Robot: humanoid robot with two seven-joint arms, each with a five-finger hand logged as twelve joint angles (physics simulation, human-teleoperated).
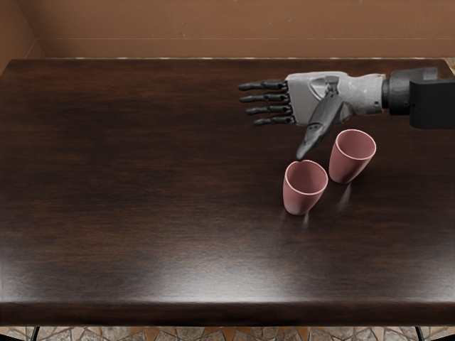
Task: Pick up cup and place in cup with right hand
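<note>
Dark tabletop (142, 177) carries a front cup (297, 200) and rear cup (343, 168), just this side of the open, empty right hand (310, 99).

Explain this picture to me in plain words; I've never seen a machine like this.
This is a simulator's render, seen from the robot's head, looking down at a slant on a dark wooden table. The machine is a humanoid robot. Its right arm reaches in from the picture's right edge and ends in a five-finger right hand, fingers spread, holding nothing. The left arm is out of view. Two pink cups stand on the table, mouths up, side by side: the nearer cup and the farther cup. Neither is inside the other.
</note>
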